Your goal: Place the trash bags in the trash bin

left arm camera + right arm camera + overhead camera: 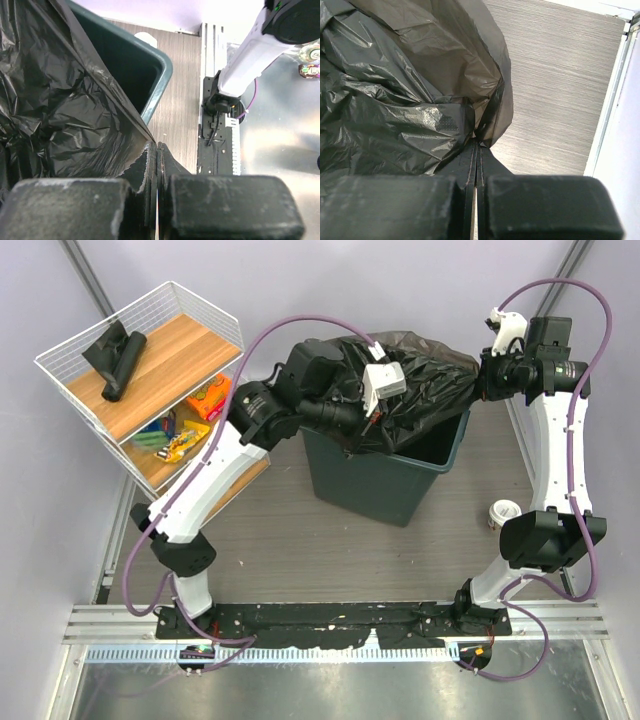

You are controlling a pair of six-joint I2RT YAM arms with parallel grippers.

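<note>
A large crinkled black trash bag (425,375) is spread over the top of the dark grey-green trash bin (385,485). My left gripper (372,420) is shut on the bag's edge at the bin's near-left rim; in the left wrist view the film (60,100) runs down into the closed fingertips (156,146) beside the bin's rim (162,80). My right gripper (483,375) is shut on the bag's far-right edge; the right wrist view shows the film (410,95) pinched at the gripper (477,144). More black bags (118,355), a roll and a folded sheet, lie on the rack's top shelf.
A white wire shelf rack (150,380) with wooden shelves stands at the back left, with colourful snack packets (190,425) on its lower shelf. A small white cup (503,512) stands on the floor right of the bin. A metal rail (330,620) runs along the near edge.
</note>
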